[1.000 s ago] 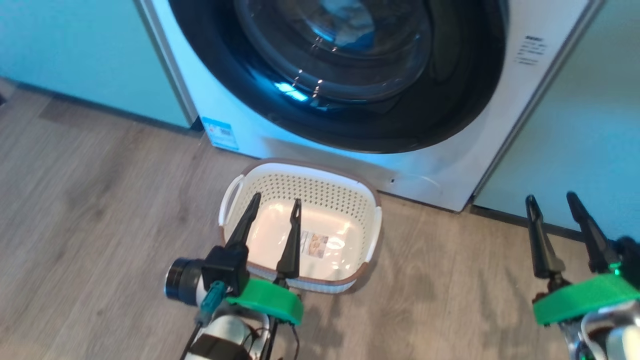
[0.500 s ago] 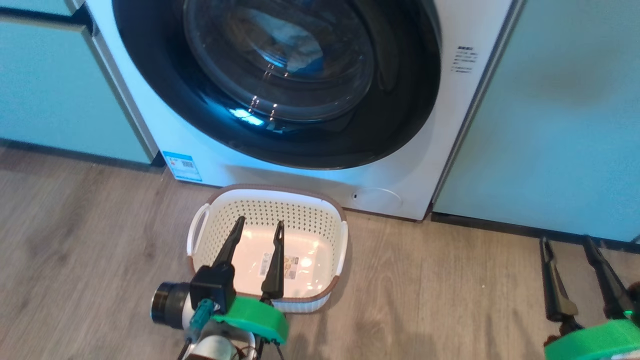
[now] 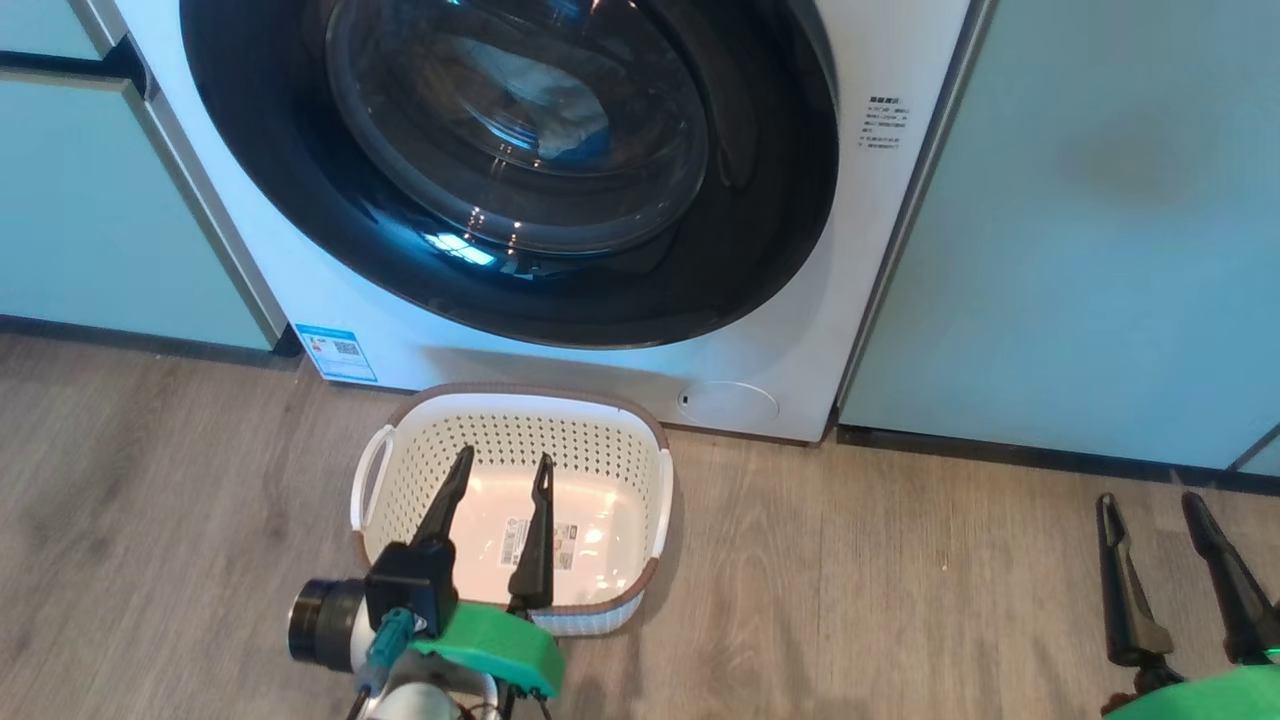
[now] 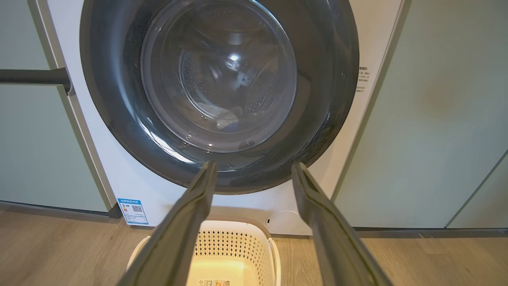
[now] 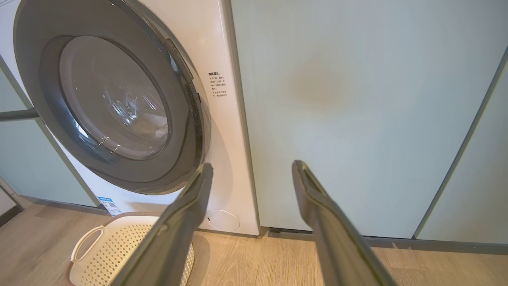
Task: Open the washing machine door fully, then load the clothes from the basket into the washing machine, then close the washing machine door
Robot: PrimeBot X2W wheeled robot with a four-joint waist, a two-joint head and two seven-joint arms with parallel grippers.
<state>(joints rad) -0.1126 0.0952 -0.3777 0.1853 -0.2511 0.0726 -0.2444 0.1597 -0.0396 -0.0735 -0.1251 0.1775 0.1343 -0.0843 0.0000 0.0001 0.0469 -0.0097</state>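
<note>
Washing machine door shut before me.
Clothes lie behind its glass; the cream basket stands empty just below.

This looks like a home laundry corner. A white front-loading washing machine is built in between pale green cabinets and stands on a wood-look floor. Just ahead of the left jaws, a small perforated laundry basket sits on this floor, near the machine.

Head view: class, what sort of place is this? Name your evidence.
Probably a home laundry corner: a front-loading washing machine between pale green cabinets, with a perforated basket on the wood-look floor before it.
</note>
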